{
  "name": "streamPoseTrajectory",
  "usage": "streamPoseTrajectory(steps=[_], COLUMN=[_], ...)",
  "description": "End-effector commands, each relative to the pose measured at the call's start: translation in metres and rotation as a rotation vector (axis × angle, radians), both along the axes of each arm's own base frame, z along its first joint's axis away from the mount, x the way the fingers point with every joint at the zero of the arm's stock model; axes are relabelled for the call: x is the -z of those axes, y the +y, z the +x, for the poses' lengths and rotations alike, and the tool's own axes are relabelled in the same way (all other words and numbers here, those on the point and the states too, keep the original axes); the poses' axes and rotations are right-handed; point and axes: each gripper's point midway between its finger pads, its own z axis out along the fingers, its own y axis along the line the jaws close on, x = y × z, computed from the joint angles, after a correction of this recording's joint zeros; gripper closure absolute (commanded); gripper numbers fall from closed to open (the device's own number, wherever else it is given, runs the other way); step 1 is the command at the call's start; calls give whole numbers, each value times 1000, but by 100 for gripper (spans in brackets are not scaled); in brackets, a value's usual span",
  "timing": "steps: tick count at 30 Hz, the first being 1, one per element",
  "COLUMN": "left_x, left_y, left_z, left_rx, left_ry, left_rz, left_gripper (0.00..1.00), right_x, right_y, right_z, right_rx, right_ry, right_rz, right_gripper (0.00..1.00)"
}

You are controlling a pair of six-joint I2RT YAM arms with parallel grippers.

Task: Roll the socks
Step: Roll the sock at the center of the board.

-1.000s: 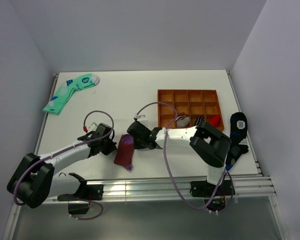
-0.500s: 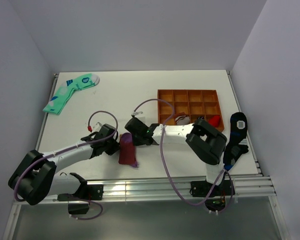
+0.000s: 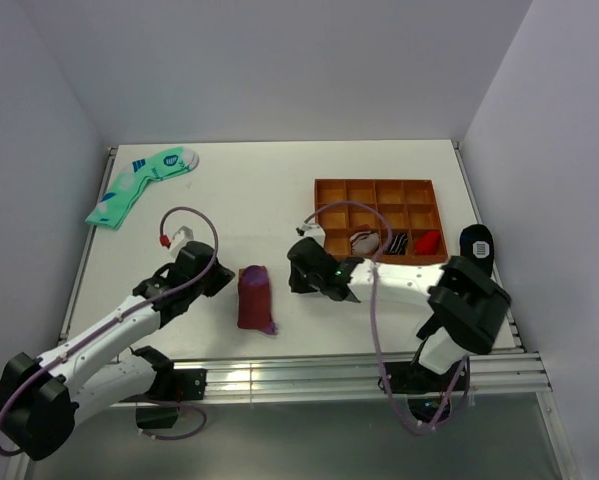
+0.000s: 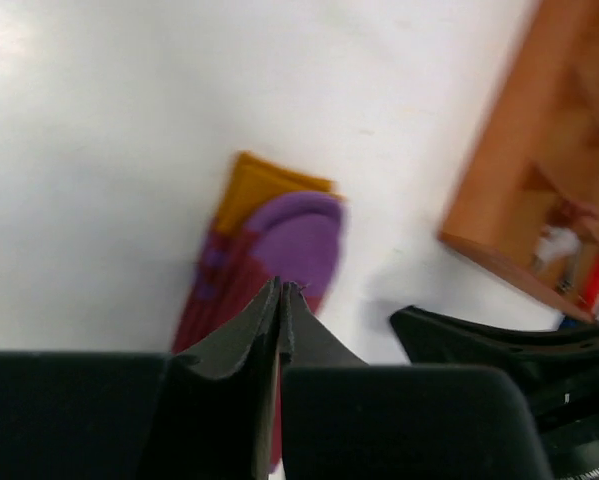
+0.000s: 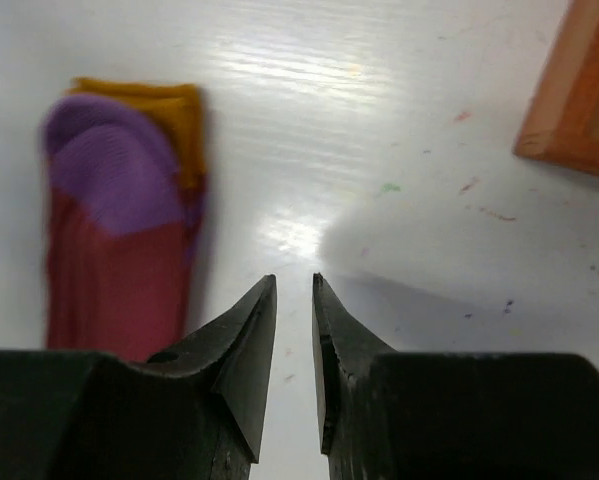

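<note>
Socks [image 3: 253,296] lie free on white table [image 3: 279,190]; left fingers [image 4: 237,345] seemingly shut, right fingers [image 5: 247,345] ajar.

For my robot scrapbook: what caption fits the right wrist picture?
Folded maroon socks lie on the white table beside the empty right pincer, an orange tray corner nearby.

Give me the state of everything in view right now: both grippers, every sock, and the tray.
socks: folded, purple toe over orange cuff, lying flat, free of both grippers.
left gripper: shut, empty, beside the socks.
right gripper: slightly open, empty, beside the socks.
orange tray: sock bundles in three near-row compartments.
mint-green socks: flat, unrolled, far left.
black sock: unrolled, right of the tray.
</note>
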Motion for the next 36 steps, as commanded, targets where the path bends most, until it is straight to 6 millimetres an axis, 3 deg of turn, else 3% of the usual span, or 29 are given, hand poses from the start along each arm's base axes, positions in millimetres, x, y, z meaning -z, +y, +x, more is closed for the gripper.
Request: streamPoseTrajectory(steps=[1, 3, 5, 6, 7, 8, 9, 11, 17, 18, 24, 29, 36], left_x=[-53, -50, -54, -46, -43, -55, -42, -41, -4, 6, 26, 43, 69], left_y=[-34, -43, -56, -57, -61, -73, -77, -86, -87, -86, -84, -75, -56], left_z=[19, 19, 20, 20, 19, 20, 16, 16, 18, 17, 23, 26, 28], left_rx=[184, 232, 287, 291, 309, 358, 382, 422, 427, 421, 393, 353, 265], left_ry=[-213, -221, -257, -249, -251, -301, -281, -302, -261, -235, -179, -118, -14], left_rz=[-98, -114, -153, -157, -172, -231, -241, -271, -251, -242, -199, -137, -36], left_gripper=[90, 89, 88, 87, 87, 86, 86, 86, 86, 86, 88, 89, 89], right_x=[-47, -66, -69, -80, -73, -74, -79, -79, -67, -58, -25, 21, 56], right_y=[24, 38, 45, 53, 54, 60, 67, 75, 101, 103, 111, 95, 73], right_z=[-12, -19, -41, -44, -50, -60, -62, -68, -81, -80, -90, -103, -114], right_rx=[-92, -149, -234, -268, -288, -342, -371, -413, -491, -485, -476, -406, -351], right_ry=[-71, -97, -73, -96, -76, -51, -63, -54, -24, -6, 72, 141, 151], right_rz=[246, 373, 461, 531, 542, 572, 611, 638, 654, 645, 620, 555, 449], right_gripper=[71, 71, 71, 69, 69, 69, 69, 69, 69, 68, 69, 69, 69])
